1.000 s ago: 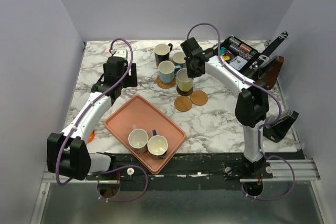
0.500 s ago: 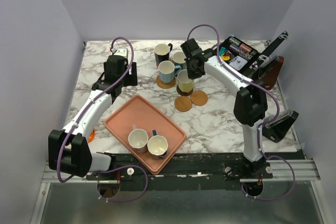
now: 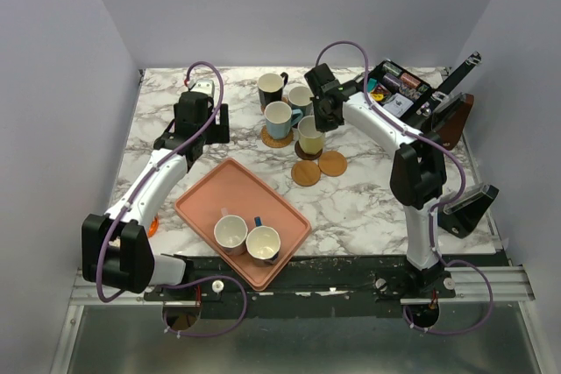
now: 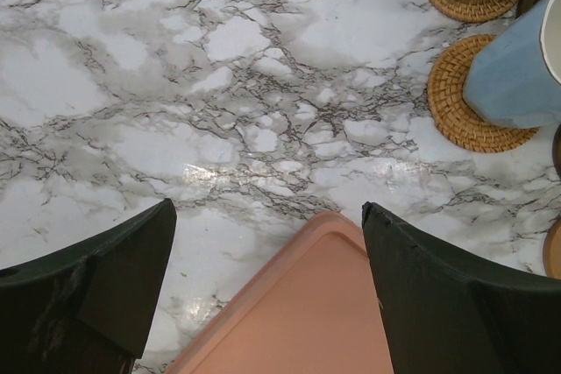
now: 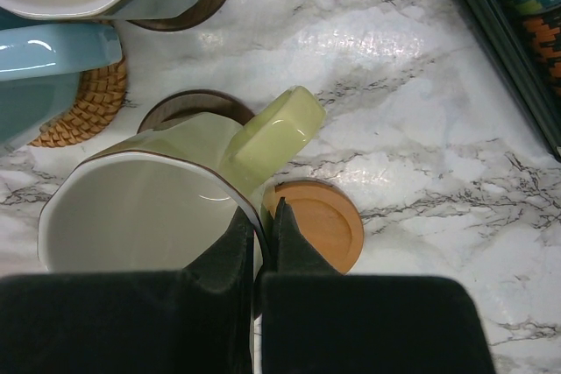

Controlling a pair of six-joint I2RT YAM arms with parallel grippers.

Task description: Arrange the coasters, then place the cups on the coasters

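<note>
My right gripper (image 5: 263, 216) is shut on the rim of the yellowish cup (image 5: 149, 208), one finger inside and one outside, next to its handle. The cup (image 3: 309, 135) sits tilted over a dark brown coaster (image 5: 188, 107); whether it rests on it I cannot tell. Two bare tan coasters (image 3: 305, 172) (image 3: 332, 163) lie just in front. The light blue cup (image 3: 279, 117) stands on a woven coaster (image 4: 456, 102), and the black cup (image 3: 273, 89) and grey-green cup (image 3: 301, 98) stand behind. My left gripper (image 4: 267, 286) hangs open over the far corner of the pink tray (image 4: 307, 321), holding nothing.
The salmon-pink tray (image 3: 210, 194) lies at the front left with two cups (image 3: 230, 232) (image 3: 263, 243) on it. A black box of small items (image 3: 399, 89) stands at the back right corner. A small orange object (image 3: 151, 227) lies by the left arm.
The right gripper and the yellowish cup have shifted very slightly. The left arm has edged a little; both grippers keep their states.
</note>
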